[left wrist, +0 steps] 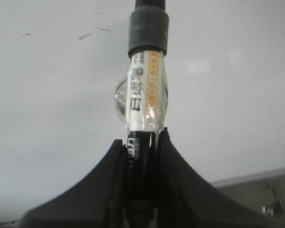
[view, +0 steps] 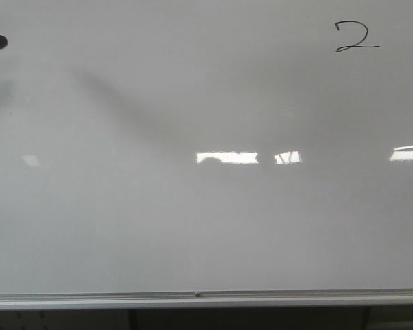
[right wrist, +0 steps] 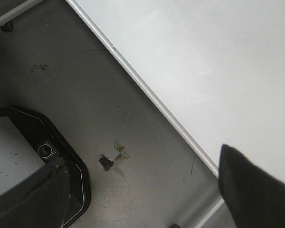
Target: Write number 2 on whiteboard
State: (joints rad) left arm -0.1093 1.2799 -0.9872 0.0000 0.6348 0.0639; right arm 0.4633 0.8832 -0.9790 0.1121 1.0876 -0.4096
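We see the number 2 [view: 356, 36] finished near the upper right corner of the whiteboard [view: 206, 227]. Our left claw [left wrist: 141, 142] is clamped on the marker [left wrist: 145, 90], off the surface; our right claw [right wrist: 142, 190] hangs apart, idle.

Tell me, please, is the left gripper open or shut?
Shut: the left gripper has both fingers pressed against the marker barrel standing between them.

number 2 [view: 356, 36] on whiteboard [view: 206, 220]
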